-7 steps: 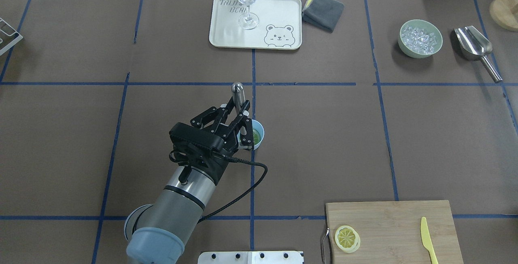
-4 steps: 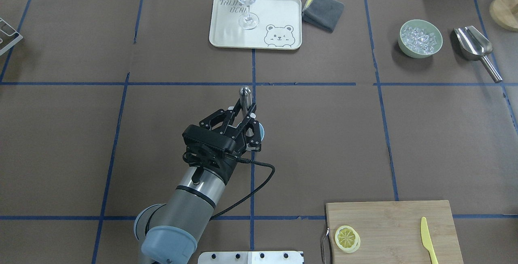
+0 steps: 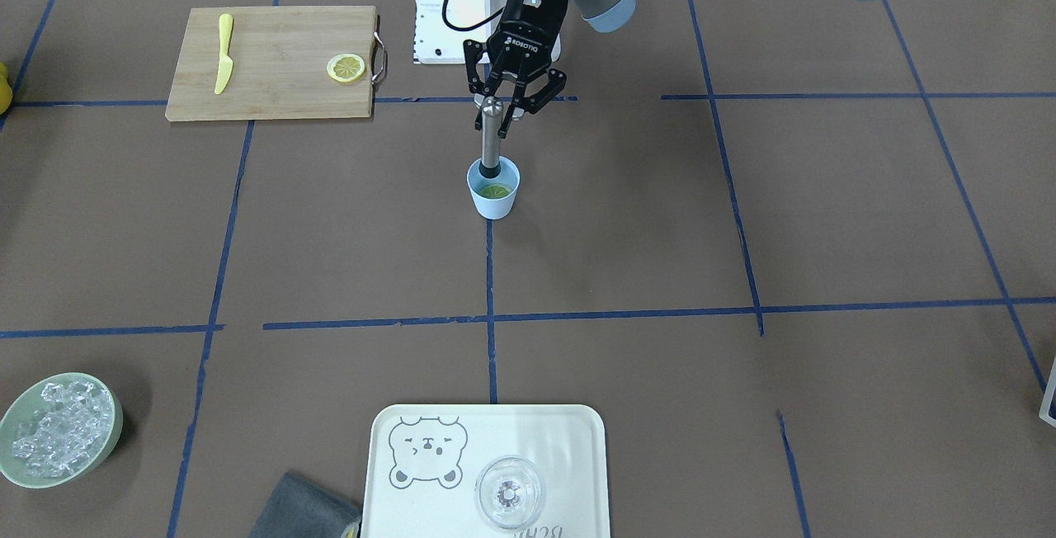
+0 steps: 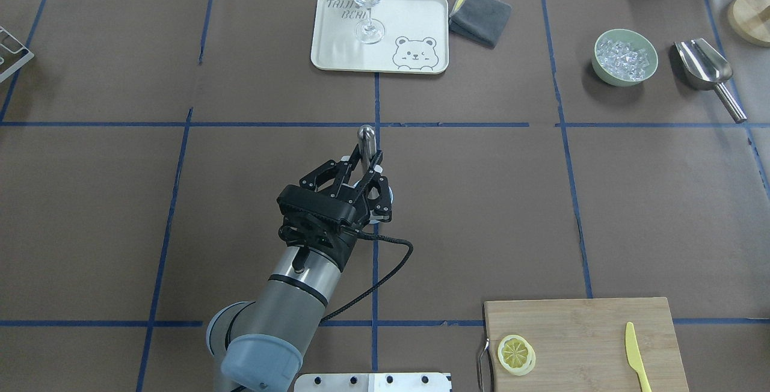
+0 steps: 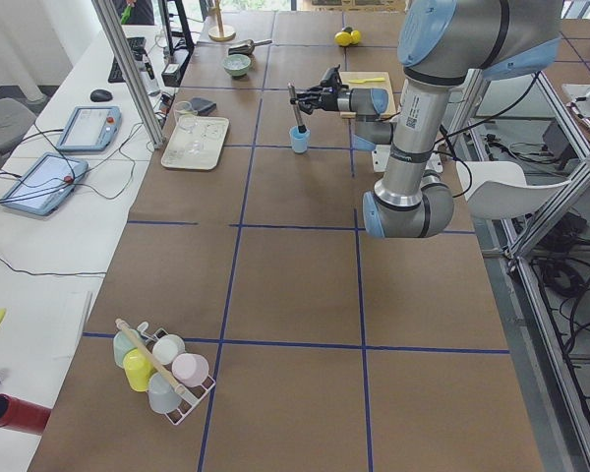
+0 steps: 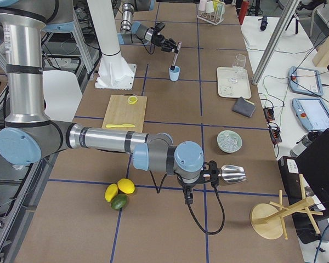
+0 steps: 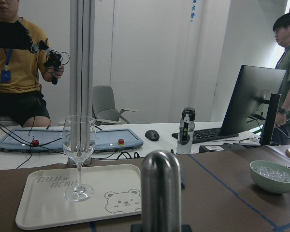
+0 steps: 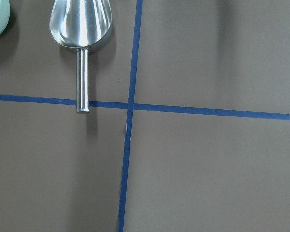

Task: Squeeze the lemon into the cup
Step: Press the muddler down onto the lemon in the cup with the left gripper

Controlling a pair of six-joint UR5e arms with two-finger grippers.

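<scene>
The light-blue cup (image 3: 493,194) stands near the table's middle with a yellowish-green lemon (image 3: 496,190) piece lying inside it. My left gripper (image 3: 500,114) is shut on a steel muddler (image 3: 490,138) held upright, its dark tip at the cup's mouth above the lemon. From overhead the left gripper (image 4: 365,169) covers nearly all of the cup (image 4: 391,196). The muddler's rounded top (image 7: 160,186) fills the left wrist view's bottom. My right gripper (image 6: 188,195) hangs near the steel scoop (image 6: 232,173); it is open.
A wooden cutting board (image 4: 601,326) at the front right carries another lemon slice (image 4: 516,354) and a yellow knife (image 4: 635,356). At the far side are a cream tray (image 4: 415,19) with a wine glass (image 4: 367,1), a grey cloth (image 4: 480,17) and a green bowl of ice (image 4: 624,57).
My left arm has shifted right and slightly forward with the muddler. The gripper now hides the cup's mouth overhead, which was open to view a second ago.
</scene>
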